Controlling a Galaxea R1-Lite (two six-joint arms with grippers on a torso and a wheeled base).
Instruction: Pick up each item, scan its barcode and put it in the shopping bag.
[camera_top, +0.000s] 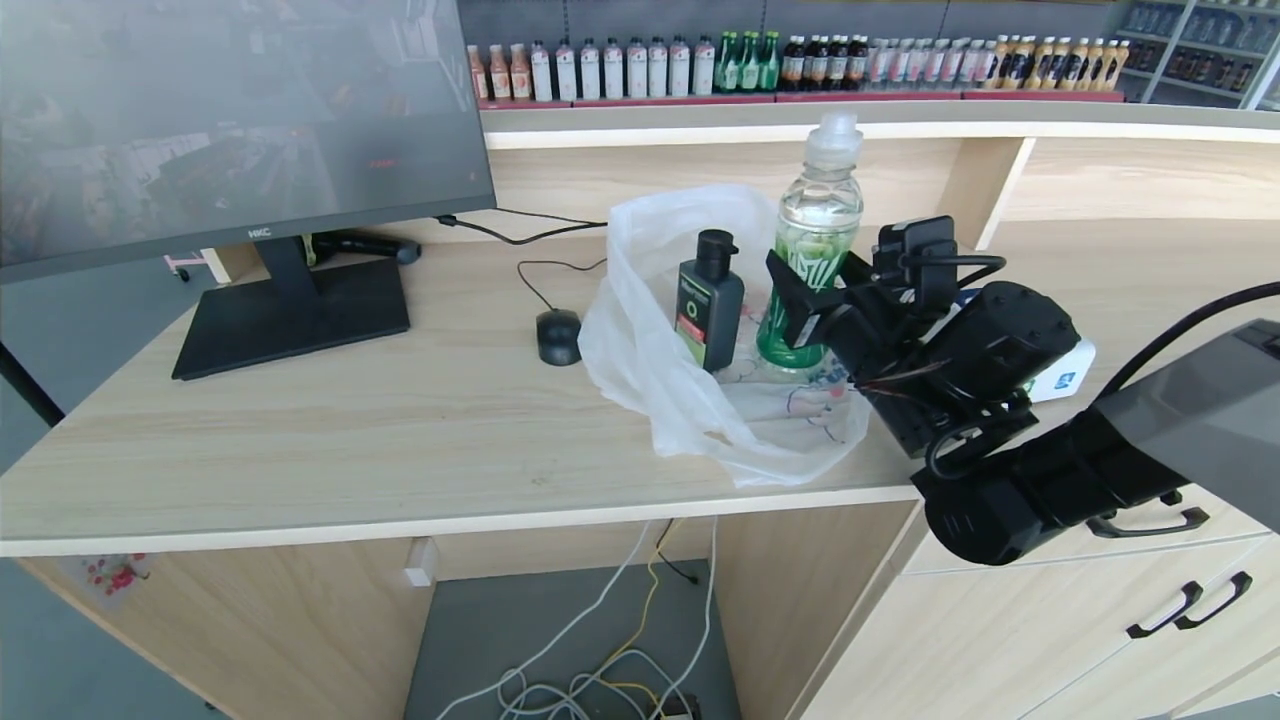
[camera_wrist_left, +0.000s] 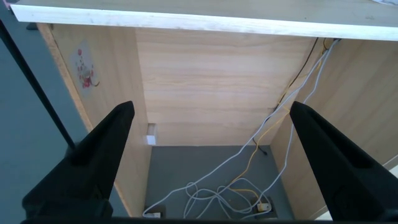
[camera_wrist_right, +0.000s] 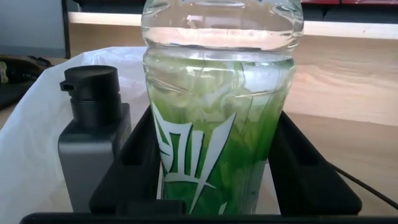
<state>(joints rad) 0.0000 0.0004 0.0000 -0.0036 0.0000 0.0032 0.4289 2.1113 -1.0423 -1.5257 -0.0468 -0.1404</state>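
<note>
A clear bottle of green drink (camera_top: 820, 230) (camera_wrist_right: 217, 124) stands upright on the white plastic shopping bag (camera_top: 650, 380) (camera_wrist_right: 31, 143), which lies on the wooden counter (camera_top: 400, 420). My right gripper (camera_top: 808, 302) (camera_wrist_right: 214, 186) is shut on the bottle's lower half, with one black finger (camera_wrist_right: 124, 162) pressed against each side. Beside it in the bag stands a dark pump bottle (camera_top: 709, 310) (camera_wrist_right: 93, 149). My left gripper (camera_wrist_left: 211, 109) hangs open below the counter edge, nothing between its fingers.
A monitor (camera_top: 240, 120) on its stand fills the counter's left; a black mouse (camera_top: 558, 336) lies just left of the bag. A white box (camera_top: 1065, 375) sits behind my right arm. Loose cables (camera_wrist_left: 236, 186) lie under the counter. Bottles line the far shelf (camera_top: 800, 65).
</note>
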